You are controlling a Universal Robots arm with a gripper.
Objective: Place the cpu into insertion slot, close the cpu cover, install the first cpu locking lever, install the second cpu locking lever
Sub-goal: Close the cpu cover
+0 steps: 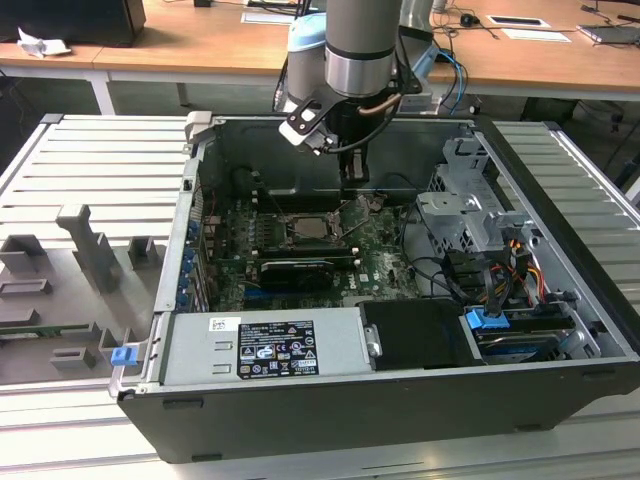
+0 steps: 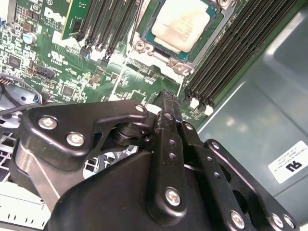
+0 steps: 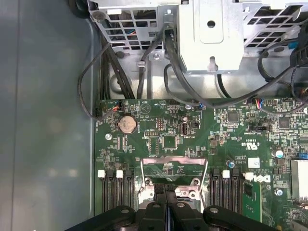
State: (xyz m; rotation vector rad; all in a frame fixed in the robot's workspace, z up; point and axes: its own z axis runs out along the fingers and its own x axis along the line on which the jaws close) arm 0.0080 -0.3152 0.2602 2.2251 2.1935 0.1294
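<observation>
Gripper (image 2: pixel 167 98) empty with fingers pressed together, poised above the green board (image 2: pixel 72 82), near the silver chip (image 2: pixel 185 24) lying inside its metal frame (image 2: pixel 159 60)

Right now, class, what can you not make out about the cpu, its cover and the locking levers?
1. Exterior view: the insertion slot is too small to tell whether it is latched.
2. Second wrist view: the top edge cuts off the cpu, and the gripper hides part of the cpu cover.
3. First wrist view: the shut gripper hides most of that slot.
</observation>
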